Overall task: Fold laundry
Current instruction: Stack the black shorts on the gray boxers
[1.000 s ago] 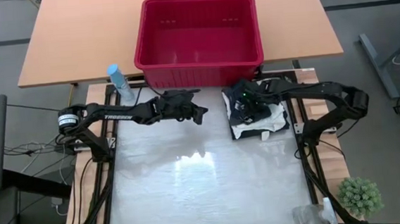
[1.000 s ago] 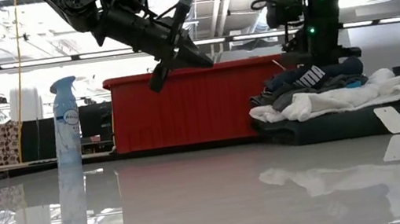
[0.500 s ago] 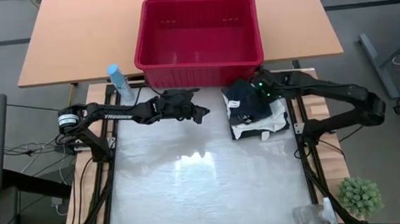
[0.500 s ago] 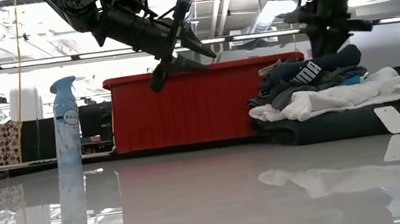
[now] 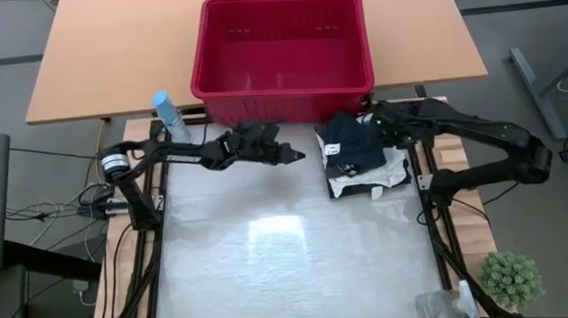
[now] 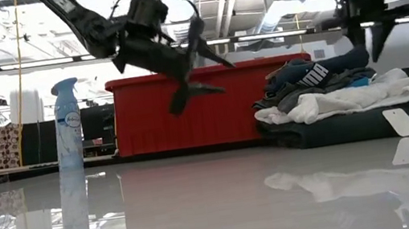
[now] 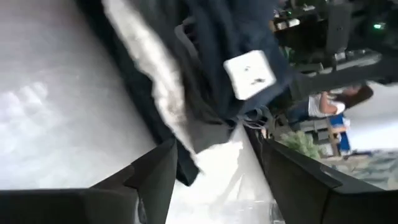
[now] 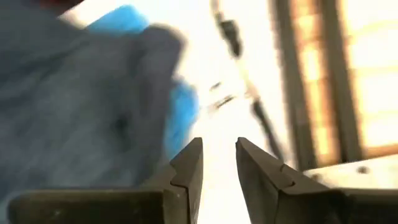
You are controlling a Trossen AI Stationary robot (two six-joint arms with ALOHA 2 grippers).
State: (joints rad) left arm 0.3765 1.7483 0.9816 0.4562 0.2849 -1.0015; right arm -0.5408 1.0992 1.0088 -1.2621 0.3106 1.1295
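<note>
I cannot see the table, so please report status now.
Left gripper open, empty, in air. Right gripper open above laundry stack. Nothing in the way.

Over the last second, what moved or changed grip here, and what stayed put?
The right gripper let go of the folded laundry pile, lifted off it and drew back toward the pile's far right corner, fingers now slightly apart. The left gripper opened from shut and reached nearer the pile, holding nothing. The pile, red basket and spray bottle stayed put.

Dark jointed arms (image 5: 178, 154); green lights
</note>
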